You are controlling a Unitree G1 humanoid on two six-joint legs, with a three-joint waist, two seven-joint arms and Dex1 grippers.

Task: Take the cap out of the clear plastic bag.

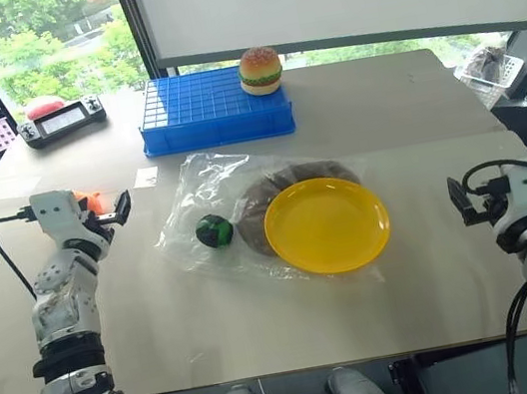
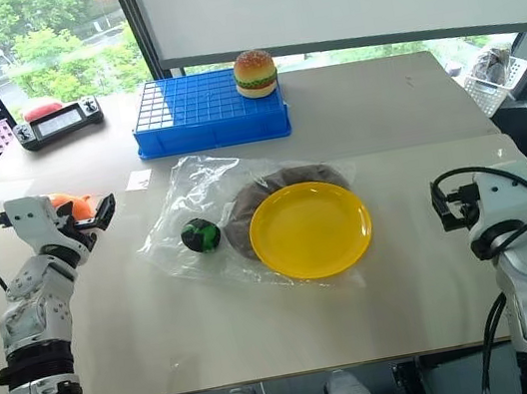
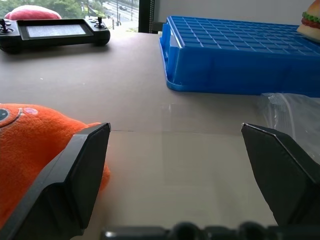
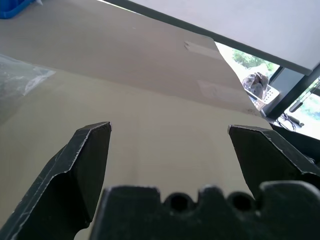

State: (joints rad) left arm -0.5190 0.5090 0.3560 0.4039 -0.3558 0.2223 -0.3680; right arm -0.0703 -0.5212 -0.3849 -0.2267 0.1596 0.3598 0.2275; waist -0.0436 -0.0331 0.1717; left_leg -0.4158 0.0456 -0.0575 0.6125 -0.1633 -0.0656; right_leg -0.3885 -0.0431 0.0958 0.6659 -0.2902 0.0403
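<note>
While both grippers, the left gripper (image 1: 122, 208) and the right gripper (image 1: 460, 199), stand wide and empty, the clear plastic bag (image 1: 204, 192) with the cap (image 1: 266, 197) lies between them, nearer the left.

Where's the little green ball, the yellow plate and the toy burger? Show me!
green ball (image 1: 214, 231), left eye view, on the ball's middle, inside the clear bag.
yellow plate (image 1: 327, 225), left eye view, on the flat middle of the plate.
toy burger (image 1: 261, 70), left eye view, on the burger's side.

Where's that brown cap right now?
The cap lies mid-table inside the clear plastic bag, partly covered by the yellow plate, with the small green-and-black ball just to its left.
</note>
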